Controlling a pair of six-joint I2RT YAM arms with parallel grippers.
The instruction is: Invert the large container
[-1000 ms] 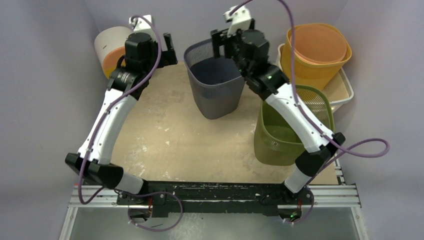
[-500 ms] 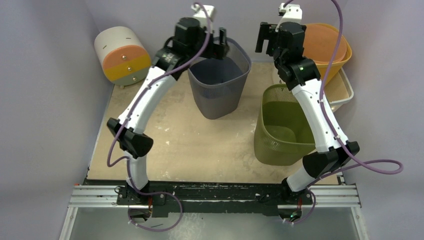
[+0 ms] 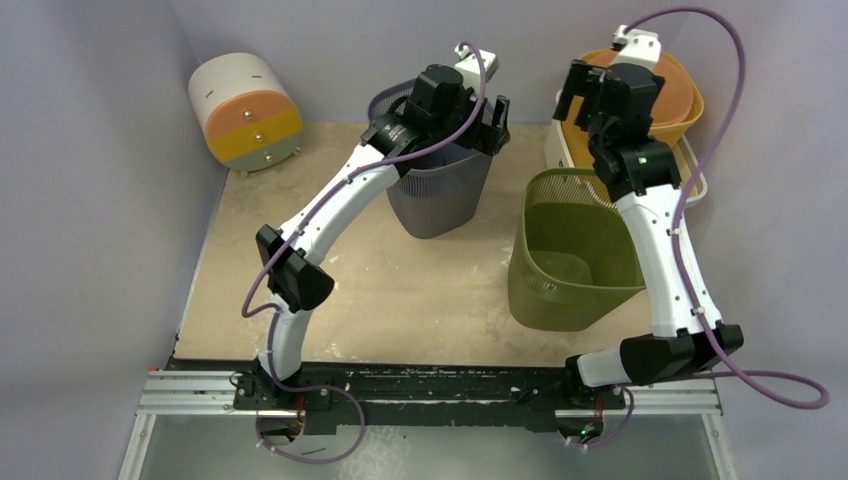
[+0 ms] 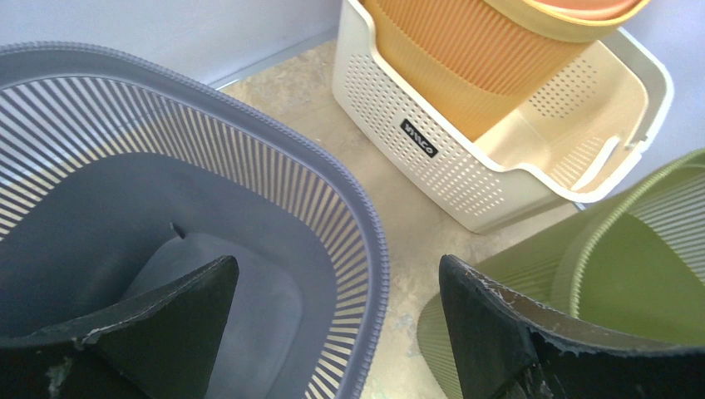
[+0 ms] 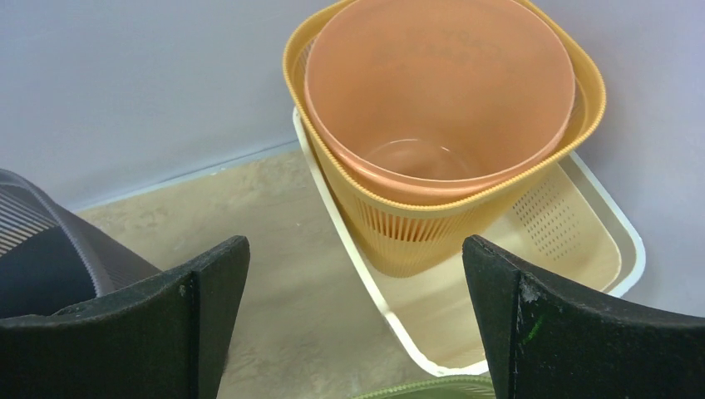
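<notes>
A grey slatted basket (image 3: 435, 195) stands upright at the back middle of the table. A green basket (image 3: 570, 270) stands upright to its right. My left gripper (image 3: 488, 128) is open and straddles the grey basket's right rim (image 4: 366, 241), with one finger inside and one outside towards the green basket (image 4: 632, 274); it touches nothing that I can see. My right gripper (image 3: 585, 100) is open and empty, and hangs above the table beside a yellow basket (image 5: 432, 224). That basket holds an orange bucket (image 5: 441, 83).
The yellow basket (image 3: 685, 110) stands in a white perforated tray (image 3: 695, 180) at the back right corner; the tray also shows in the left wrist view (image 4: 465, 166). A round white, orange and yellow drawer unit (image 3: 245, 110) sits at the back left. Purple walls close in.
My left arm has swung right, from the drawer unit to the grey basket's right rim. My right arm has moved right, from the grey basket to the yellow basket. Both grippers have stayed open.
</notes>
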